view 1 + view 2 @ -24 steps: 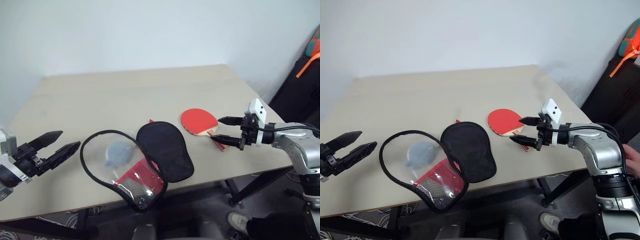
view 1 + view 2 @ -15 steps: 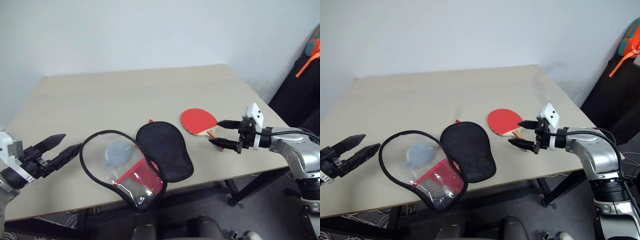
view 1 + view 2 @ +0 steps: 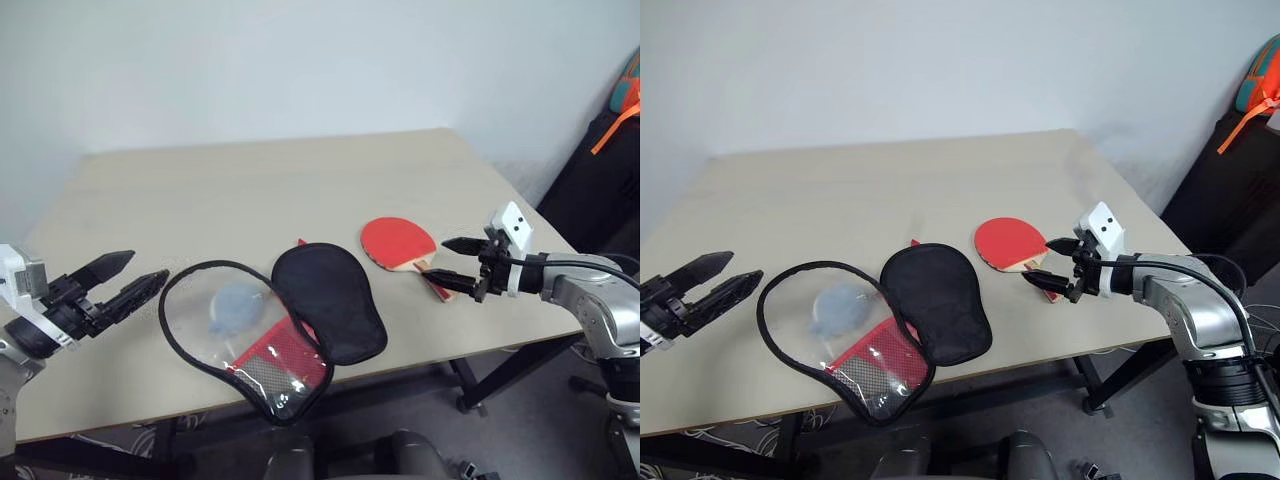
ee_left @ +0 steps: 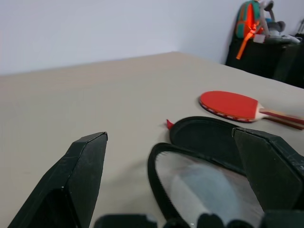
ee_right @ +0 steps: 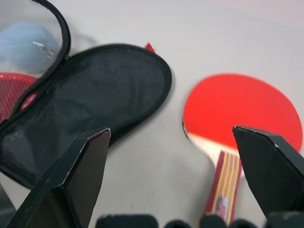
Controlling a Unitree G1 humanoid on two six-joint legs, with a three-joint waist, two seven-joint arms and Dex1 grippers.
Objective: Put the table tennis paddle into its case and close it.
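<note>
— While the case is lying unzipped on the table, what is sitting inside it?

— Its two halves are lying spread apart near the table's front edge. The clear plastic half is facing up on the robot's left, and a small pale blue-grey lump is showing through the plastic. A red mesh panel is also showing under that clear side, toward the front edge. The black fabric half is lying flat just beside it, on the right, and nothing is resting on it.

— And the table tennis paddle?

— It is lying outside the case, flat on the table just to the right of the black half, red face up, its wooden handle pointing toward the right gripper.

— Is that gripper holding it?

— No. Its fingers are standing wide apart, hovering right at the handle end, with the handle lying between them in the right wrist view.

— What about the left gripper?

— It is hanging just left of the clear half's rim, fingers also spread, gripping nothing.
</note>
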